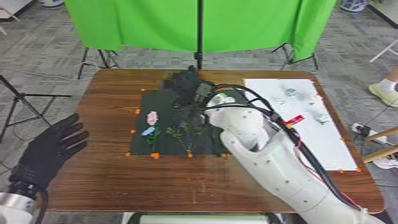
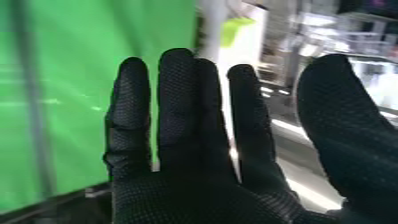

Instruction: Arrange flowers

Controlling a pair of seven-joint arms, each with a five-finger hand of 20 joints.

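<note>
Seems partway, with oblong pink flower [image 1: 152,117] on rectangular black mat [image 1: 139,147], small pale flowers [image 1: 322,118] pending beside it, black-gloved right hand [image 1: 185,86] released above.

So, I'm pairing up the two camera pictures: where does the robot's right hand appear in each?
Head view: the right hand is above centre and slightly left, at the far side of the black mat.
Right wrist view: the right hand is in the foreground, fingers straight.
Shared landmark: the green curtain, beyond the hand.
</note>
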